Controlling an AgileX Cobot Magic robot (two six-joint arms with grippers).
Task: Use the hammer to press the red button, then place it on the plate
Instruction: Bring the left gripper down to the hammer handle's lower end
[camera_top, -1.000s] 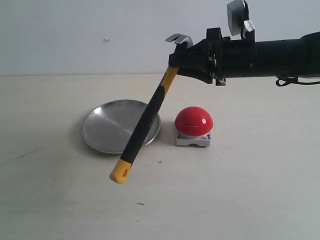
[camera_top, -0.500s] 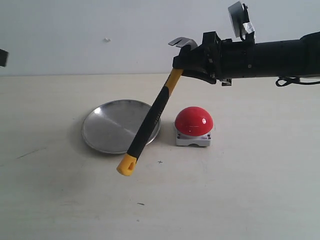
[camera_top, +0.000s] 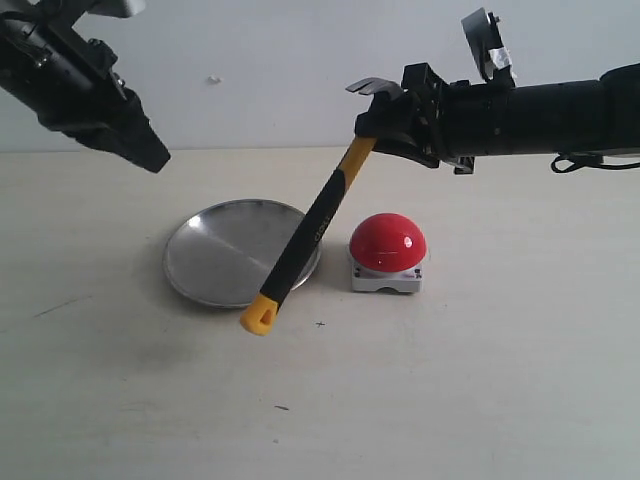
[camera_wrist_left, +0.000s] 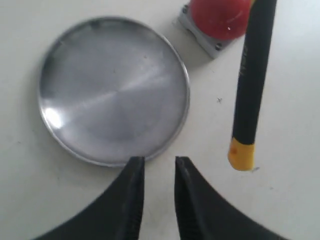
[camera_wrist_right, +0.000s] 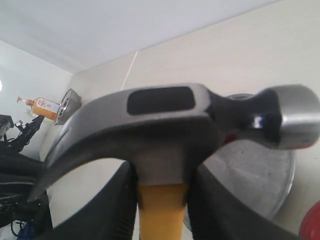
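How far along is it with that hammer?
Picked up: the right jaws clamp the hammer just under its head, handle slanting down toward the table. Whether the button was pressed, I cannot tell. Left: the plate is empty, so the hammer must yet go there.
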